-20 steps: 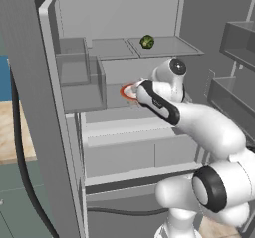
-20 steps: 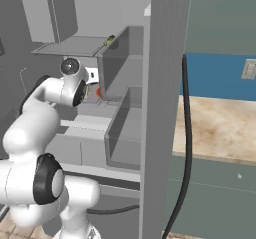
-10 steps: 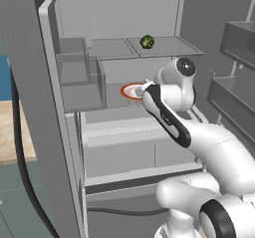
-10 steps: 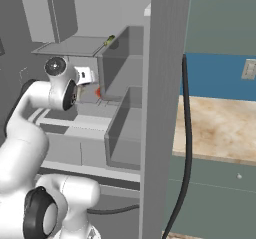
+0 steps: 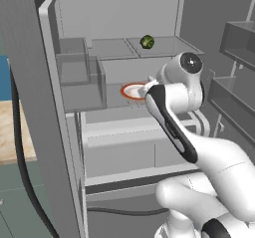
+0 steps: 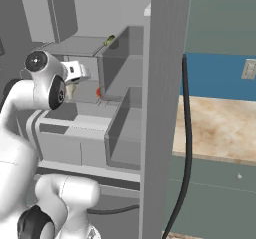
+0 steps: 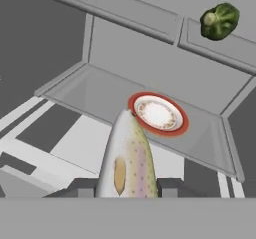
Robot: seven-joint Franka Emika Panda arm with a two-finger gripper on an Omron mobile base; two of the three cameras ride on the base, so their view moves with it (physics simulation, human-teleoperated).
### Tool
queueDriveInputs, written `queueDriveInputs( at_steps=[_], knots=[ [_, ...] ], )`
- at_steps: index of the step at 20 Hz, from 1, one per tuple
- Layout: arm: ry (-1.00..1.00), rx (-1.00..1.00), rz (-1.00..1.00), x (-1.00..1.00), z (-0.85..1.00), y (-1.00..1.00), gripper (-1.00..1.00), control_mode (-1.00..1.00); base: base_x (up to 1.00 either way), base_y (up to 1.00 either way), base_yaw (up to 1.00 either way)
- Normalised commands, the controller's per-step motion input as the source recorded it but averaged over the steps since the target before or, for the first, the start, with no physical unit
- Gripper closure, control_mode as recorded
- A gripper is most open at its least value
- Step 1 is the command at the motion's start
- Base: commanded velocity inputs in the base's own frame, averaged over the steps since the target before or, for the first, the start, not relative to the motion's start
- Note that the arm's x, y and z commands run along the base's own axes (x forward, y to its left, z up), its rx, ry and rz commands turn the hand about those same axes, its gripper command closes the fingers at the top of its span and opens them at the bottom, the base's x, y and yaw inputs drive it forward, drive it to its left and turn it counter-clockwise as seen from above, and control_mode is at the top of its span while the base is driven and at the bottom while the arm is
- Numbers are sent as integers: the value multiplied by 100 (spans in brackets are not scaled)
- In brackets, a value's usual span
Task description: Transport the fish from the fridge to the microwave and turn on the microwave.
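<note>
Jaws clasp slender speckled fish [image 7: 127, 158] near round red-rimmed plate [image 7: 158, 114].

Fish [image 7: 127, 158] between end effector [image 7: 126, 185] fingertips

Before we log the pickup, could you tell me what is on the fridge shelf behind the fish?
Behind the fish in the claw sits a red-rimmed plate, its near rim partly covered by the fish's tip.

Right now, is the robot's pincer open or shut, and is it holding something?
Pincer: shut on the fish, which sticks out between its two fingertips toward the plate in the fridge.
</note>
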Motion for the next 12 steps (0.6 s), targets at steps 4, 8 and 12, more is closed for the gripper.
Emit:
queueDriveInputs(
  at_steps=[4,8,12],
  knots=[
    [0,-1,0,-67,32,0,100,-100,0,0,0],
    [0,0,0,-71,16,0,100,-100,0,0,0],
    [0,0,2,-69,21,0,100,-100,0,0,0]
  ],
)
